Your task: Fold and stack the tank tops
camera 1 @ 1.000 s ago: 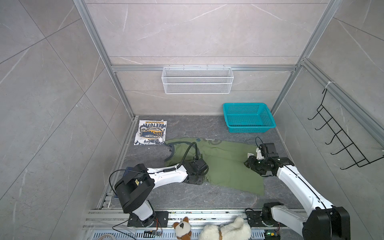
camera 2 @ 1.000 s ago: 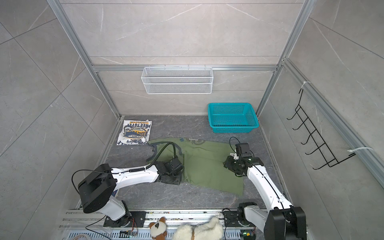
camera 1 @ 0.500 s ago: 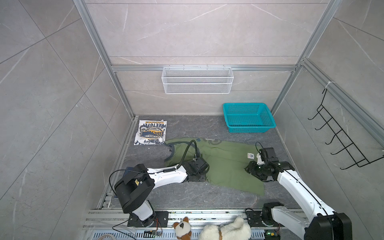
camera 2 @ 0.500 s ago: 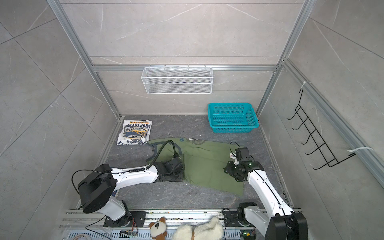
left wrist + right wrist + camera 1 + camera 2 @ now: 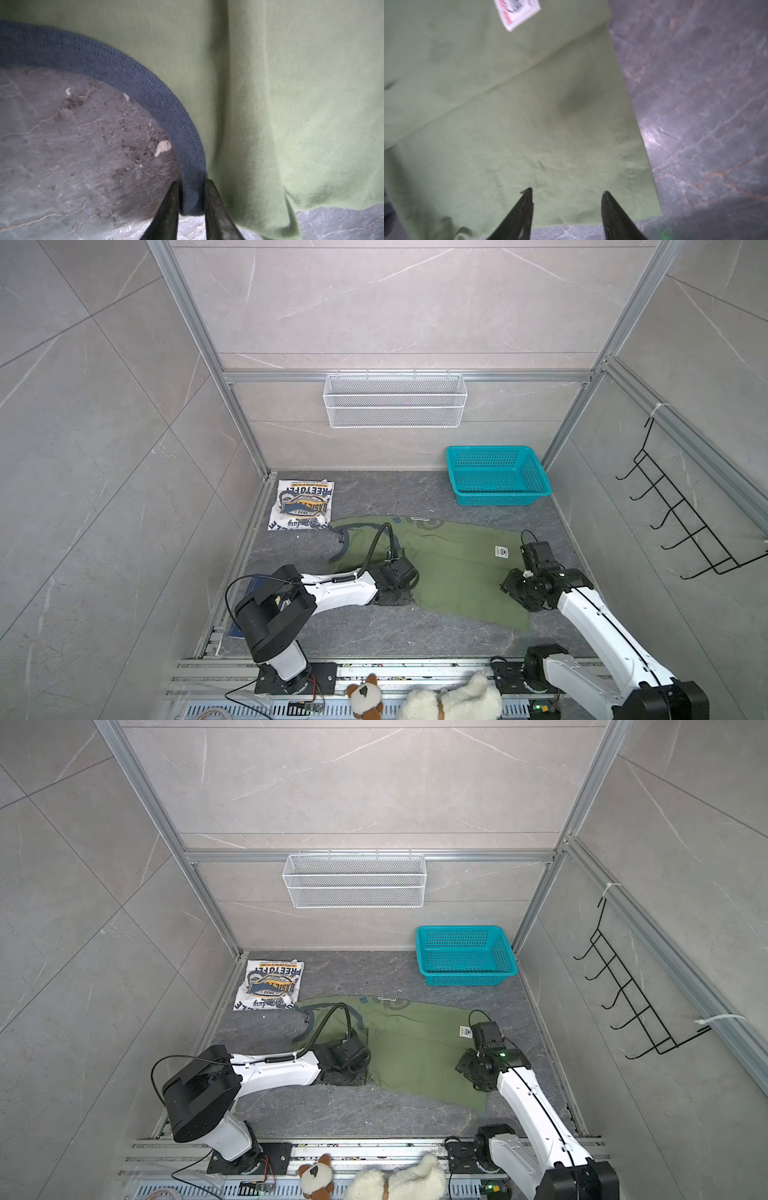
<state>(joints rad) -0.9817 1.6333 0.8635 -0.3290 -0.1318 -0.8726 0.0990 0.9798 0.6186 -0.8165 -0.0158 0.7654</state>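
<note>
Starting green top (image 5: 457, 568) fold: left gripper (image 5: 192, 182) pinches trim (image 5: 145, 87) lower centre, right gripper (image 5: 567, 190) spread over hem, must clamp next.

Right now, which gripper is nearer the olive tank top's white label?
Right. The right gripper hangs open near the white label; the left gripper pinches the olive tank top's navy trim at the opposite end.

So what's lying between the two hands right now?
Only the green top, spread out, with its white label near the right hand; the left hand pinches its navy trim. Both top views show it.
</note>
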